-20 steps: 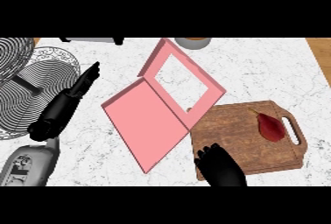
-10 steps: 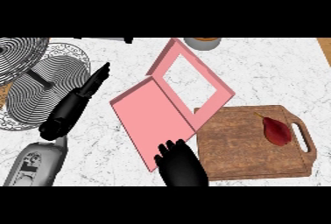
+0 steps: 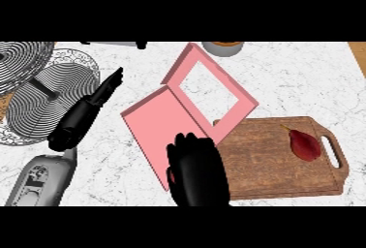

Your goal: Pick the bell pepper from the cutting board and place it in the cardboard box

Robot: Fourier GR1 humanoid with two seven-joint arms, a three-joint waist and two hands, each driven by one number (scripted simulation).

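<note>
A dark red bell pepper (image 3: 306, 145) lies on the right part of the wooden cutting board (image 3: 265, 164), beside its handle slot. The pink cardboard box (image 3: 187, 65) stands open to the board's upper left, its flap (image 3: 151, 123) lying flat on the counter. My right hand (image 3: 199, 169) hovers low in the middle, over the board's left edge and the flap's corner, fingers relaxed and holding nothing, well left of the pepper. My left hand (image 3: 82, 118) rests at the left with straight fingers pointing up.
A tiered wire stand with round trays fills the upper left. A round bowl (image 3: 223, 47) sits at the top edge behind the box. The marble counter ends in a wooden strip (image 3: 358, 53) at the upper right.
My right hand has moved left and a little up, from the board's lower left corner onto the flap's edge, away from the pepper. The pepper and left hand have kept their places.
</note>
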